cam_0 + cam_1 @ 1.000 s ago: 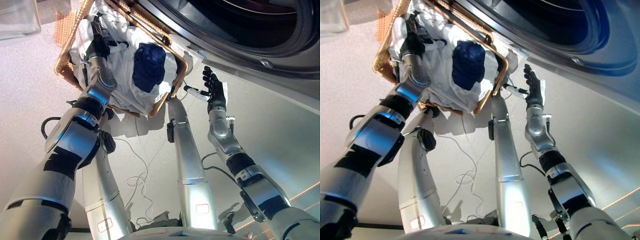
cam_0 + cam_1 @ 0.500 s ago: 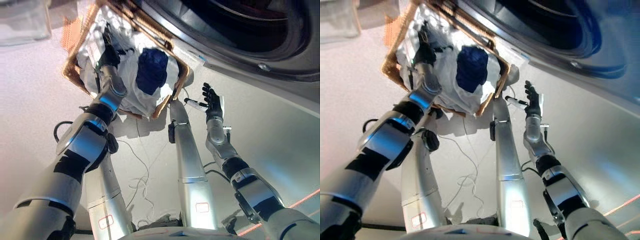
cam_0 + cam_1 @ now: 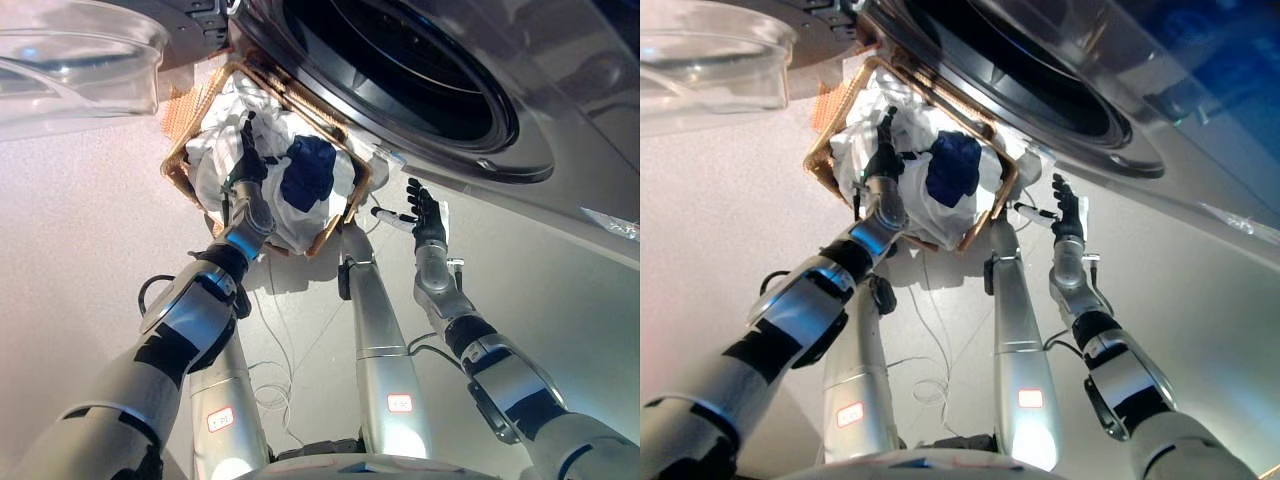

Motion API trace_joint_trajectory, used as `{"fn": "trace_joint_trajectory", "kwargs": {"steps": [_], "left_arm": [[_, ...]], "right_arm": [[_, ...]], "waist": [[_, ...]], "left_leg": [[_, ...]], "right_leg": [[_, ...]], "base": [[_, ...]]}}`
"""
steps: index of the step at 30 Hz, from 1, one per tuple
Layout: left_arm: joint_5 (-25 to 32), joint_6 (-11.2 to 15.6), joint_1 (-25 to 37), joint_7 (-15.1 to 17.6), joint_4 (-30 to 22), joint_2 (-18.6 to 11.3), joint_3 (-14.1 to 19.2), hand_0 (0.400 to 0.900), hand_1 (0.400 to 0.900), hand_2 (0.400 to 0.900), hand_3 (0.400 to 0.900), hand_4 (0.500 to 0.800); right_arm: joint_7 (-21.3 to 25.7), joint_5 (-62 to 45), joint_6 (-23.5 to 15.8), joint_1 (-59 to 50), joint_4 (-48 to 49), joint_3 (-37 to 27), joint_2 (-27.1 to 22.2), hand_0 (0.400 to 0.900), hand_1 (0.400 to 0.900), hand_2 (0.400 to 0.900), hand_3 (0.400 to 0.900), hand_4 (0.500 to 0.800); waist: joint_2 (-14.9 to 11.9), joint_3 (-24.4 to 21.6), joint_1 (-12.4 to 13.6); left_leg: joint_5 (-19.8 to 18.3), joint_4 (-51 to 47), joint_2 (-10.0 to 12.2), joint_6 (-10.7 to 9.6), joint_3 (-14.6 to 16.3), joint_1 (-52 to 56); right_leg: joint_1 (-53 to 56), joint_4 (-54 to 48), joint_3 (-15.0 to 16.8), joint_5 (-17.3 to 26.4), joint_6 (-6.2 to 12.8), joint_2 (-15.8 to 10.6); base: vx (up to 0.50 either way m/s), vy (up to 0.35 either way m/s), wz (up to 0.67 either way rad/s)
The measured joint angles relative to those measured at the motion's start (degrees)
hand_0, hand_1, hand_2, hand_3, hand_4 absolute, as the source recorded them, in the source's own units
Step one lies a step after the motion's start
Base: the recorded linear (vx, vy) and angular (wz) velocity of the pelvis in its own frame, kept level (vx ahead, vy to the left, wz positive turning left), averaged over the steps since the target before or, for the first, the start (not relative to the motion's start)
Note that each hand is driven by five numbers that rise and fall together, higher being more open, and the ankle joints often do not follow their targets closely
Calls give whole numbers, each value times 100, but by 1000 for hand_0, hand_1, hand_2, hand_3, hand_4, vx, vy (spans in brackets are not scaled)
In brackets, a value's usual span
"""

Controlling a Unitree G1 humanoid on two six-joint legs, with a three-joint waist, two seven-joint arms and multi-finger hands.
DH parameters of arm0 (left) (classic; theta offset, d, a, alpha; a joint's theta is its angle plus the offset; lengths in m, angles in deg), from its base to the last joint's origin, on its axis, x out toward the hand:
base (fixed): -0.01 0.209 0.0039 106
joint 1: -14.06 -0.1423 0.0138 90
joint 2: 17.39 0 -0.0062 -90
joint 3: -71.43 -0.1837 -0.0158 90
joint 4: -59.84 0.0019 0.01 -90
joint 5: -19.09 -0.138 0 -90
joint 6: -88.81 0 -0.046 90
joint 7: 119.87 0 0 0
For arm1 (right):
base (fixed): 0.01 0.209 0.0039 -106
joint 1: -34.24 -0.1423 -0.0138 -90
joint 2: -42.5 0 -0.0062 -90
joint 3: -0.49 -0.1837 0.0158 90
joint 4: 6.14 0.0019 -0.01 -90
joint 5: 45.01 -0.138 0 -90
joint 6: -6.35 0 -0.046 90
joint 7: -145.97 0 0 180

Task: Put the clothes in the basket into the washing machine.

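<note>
Since a second ago the camera has tilted, bringing the whole open drum of the washing machine (image 3: 400, 75) and the clear door (image 3: 80, 60) at far left into sight; the left hand (image 3: 248, 165) has stayed in the basket and the right hand (image 3: 428, 215) has stayed raised.

One wicker basket (image 3: 180, 165) sits on the floor below the machine's opening, at its left. It holds white clothes (image 3: 930, 200) with one dark blue garment (image 3: 307, 172) on top, right of centre. The left hand rests on the white cloth just left of the blue piece, fingers pointing up and relaxed; whether they pinch any cloth cannot be told. The right hand hangs beside the basket's right corner, apart from it, palm open and fingers spread, holding nothing.

In the right eye view more of the basket's near rim shows; in the left eye view the left forearm covers it. A grey floor (image 3: 80, 250) lies around everything.
</note>
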Motion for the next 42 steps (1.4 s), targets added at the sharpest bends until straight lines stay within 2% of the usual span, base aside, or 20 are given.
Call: {"fn": "trace_joint_trajectory", "kwargs": {"steps": [4,12,24,29,33,36,37,38,39,42], "left_arm": [[3,1,-155,-96,0,84,-116,900,900,900,900,800],[6,6,-275,-126,-13,503,-214,900,900,900,900,800],[161,7,41,-41,-12,480,-210,900,900,900,900,800],[153,-28,254,171,-125,273,-201,900,900,900,900,800],[133,-24,335,392,-330,-104,-123,900,900,900,900,800],[133,-11,472,481,-397,-301,-53,900,900,900,900,800],[134,-9,515,501,-397,-313,-43,802,802,802,802,741],[134,1,536,525,-400,-314,-40,573,573,573,573,604],[134,14,539,548,-403,-313,-31,400,400,400,400,500],[155,24,515,559,-457,-293,-25,400,400,400,400,500]], "right_arm": [[1,-5,44,17,-49,90,21,900,900,900,900,800],[25,-5,47,21,-29,224,36,900,900,900,900,800],[350,-3,59,-47,277,410,57,900,900,900,900,800],[544,41,18,-20,1034,356,-43,900,900,900,900,800],[693,298,-18,57,1846,149,-210,900,900,900,900,800],[855,404,-41,55,2041,-120,-270,900,900,900,900,800],[897,463,-41,61,2042,-173,-294,900,900,900,900,800],[929,465,-40,62,2040,-174,-324,900,900,900,900,800],[952,470,-40,65,2041,-179,-328,900,900,900,900,800],[981,469,-39,145,2006,-158,-306,900,900,900,900,800]], "waist": [[0,0,14],[1,0,34],[2,0,24],[-4,-41,-21],[-14,-115,-93],[-13,-118,-108],[-14,-119,-117],[-14,-119,-118],[-15,-120,-133],[-29,-296,-152]], "left_leg": [[114,-269,6,-40,3,272],[172,-406,3,-67,24,347],[182,-364,56,-99,52,-224],[113,-112,120,-107,23,-718],[-92,403,239,-95,-23,-1325],[-216,718,301,-99,-93,-1662],[-233,775,296,-94,-109,-1736],[-266,867,298,-90,-145,-1815],[-285,925,296,-79,-166,-1878],[-318,1013,279,-44,-201,-2109]], "right_leg": [[203,-116,-32,10,-13,22],[202,-142,-23,12,-29,61],[-412,-106,42,51,-77,144],[-832,-39,88,84,-92,213],[-1300,126,118,107,-84,297],[-1520,232,114,106,-84,327],[-1574,267,109,93,-95,329],[-1612,293,103,87,-92,329],[-1641,297,94,86,-93,329],[-1799,278,116,105,-58,311]], "base": [[26,-45,1],[-10,-34,-5],[-13,-37,-7],[-14,-25,-12],[-42,-19,-6],[-36,-11,-3],[-30,6,-5],[-31,2,-2],[-31,-4,0],[0,0,0]]}}
